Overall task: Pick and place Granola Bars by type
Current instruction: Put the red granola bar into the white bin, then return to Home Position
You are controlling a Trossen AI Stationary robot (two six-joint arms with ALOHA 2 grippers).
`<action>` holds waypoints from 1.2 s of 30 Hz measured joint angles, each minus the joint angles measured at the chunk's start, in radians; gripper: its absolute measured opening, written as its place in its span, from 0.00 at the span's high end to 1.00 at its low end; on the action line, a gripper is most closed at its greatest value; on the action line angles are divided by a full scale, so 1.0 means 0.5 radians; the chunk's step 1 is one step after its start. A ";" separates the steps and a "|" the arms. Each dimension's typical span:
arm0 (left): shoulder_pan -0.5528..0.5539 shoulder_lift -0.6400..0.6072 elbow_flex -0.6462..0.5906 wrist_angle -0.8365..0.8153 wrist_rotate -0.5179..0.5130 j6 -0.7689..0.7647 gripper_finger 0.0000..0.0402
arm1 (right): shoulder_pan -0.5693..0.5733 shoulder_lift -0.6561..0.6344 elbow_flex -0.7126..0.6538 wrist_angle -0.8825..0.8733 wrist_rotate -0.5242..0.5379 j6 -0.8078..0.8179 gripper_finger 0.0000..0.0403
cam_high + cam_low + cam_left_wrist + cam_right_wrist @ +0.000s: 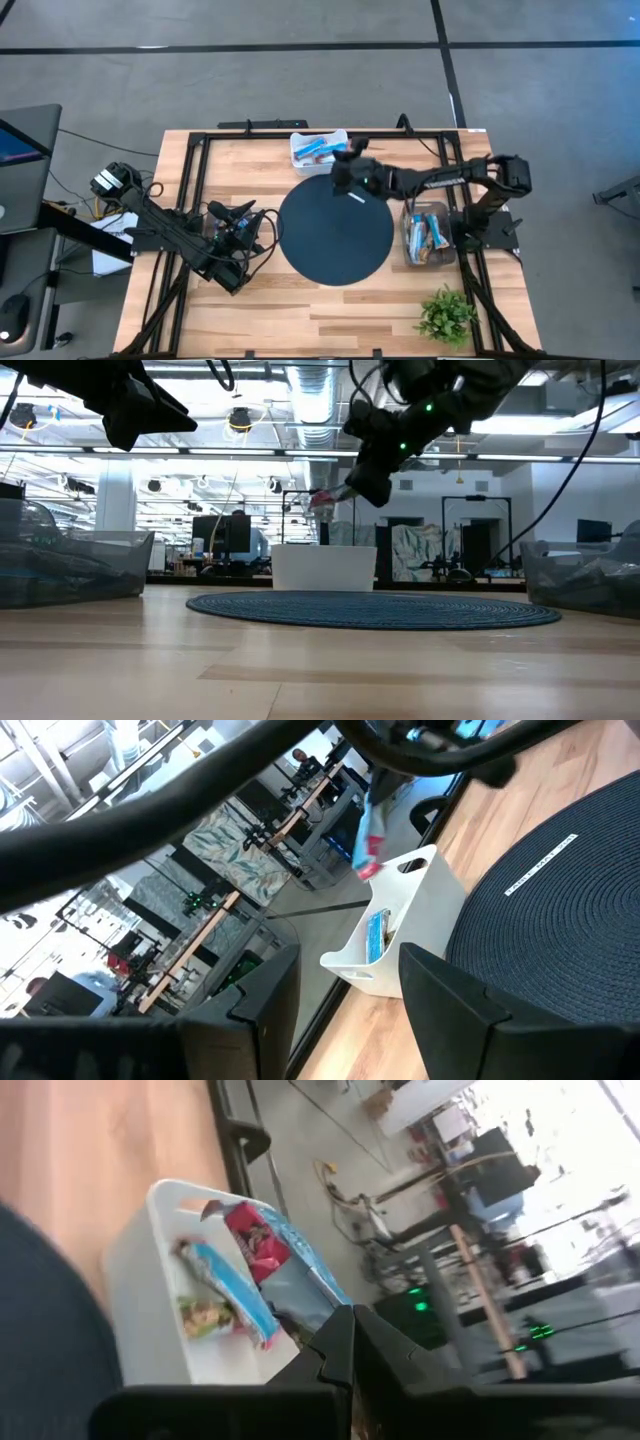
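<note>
My right gripper (345,160) hangs over the near rim of a white bin (318,150) at the table's far side, shut on a blue granola bar with a red end (262,1245). The low view shows it (345,492) above the bin (323,568). More bars lie in the white bin, one blue with a red end (222,1292). A clear bin (428,236) at the right holds several bars. My left gripper (240,215) is open and empty at the table's left, beside the round dark mat (335,235); its fingers stand apart in its wrist view (345,990). My right gripper pinches the bar's blue end (312,1292) between its two fingers. The fingers slant down from the table's right toward the white bin. The bar sticks out past the fingertips, its red end (322,498) free, tilted and clear above the bin.
A thin white strip (357,197) lies on the mat's far part. A small green plant (447,312) stands at the near right corner. Black frame rails run along the table's left, right and far sides. A clear bin (70,565) stands at the left in the low view.
</note>
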 joint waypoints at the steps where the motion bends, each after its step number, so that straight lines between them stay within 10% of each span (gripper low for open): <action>1: 0.000 0.000 0.000 0.000 0.001 0.001 0.59 | -0.048 0.000 0.000 0.013 -0.062 0.038 1.00; 20: 0.000 0.000 0.000 -0.001 0.000 0.003 0.59 | -0.421 0.000 0.000 0.080 -0.618 0.309 1.00; 36: 0.006 0.000 0.001 0.030 -0.085 0.377 0.59 | 0.165 -0.348 -0.002 0.005 -0.705 0.000 1.00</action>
